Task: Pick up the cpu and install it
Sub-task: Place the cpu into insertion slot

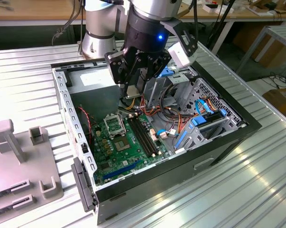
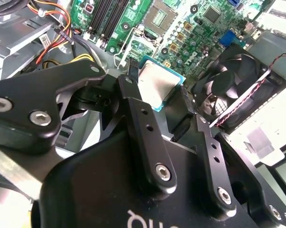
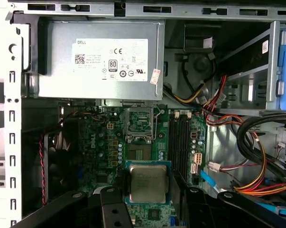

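Observation:
My gripper (image 1: 133, 91) hangs over the open computer case, shut on the cpu (image 1: 132, 92), a thin silvery-tan square plate held flat by its two edges. In both wrist views the cpu (image 2: 154, 83) (image 3: 147, 183) sits between the black fingers (image 2: 133, 109) (image 3: 112, 202), above the green board (image 1: 133, 156). The silver-framed socket (image 1: 113, 124) (image 3: 139, 124) (image 2: 161, 14) lies open on the board, below and apart from the held plate. A grey soldered chip (image 1: 122, 145) sits nearer the case front.
The case walls (image 1: 62, 95) ring the board. A silver power supply (image 3: 100, 66) sits beyond the socket, a black fan (image 2: 233, 85) beside it. Coloured cables (image 1: 180, 118) and blue drive brackets (image 1: 204, 123) crowd the exterior view's right. Grey fixtures (image 1: 19, 156) stand outside.

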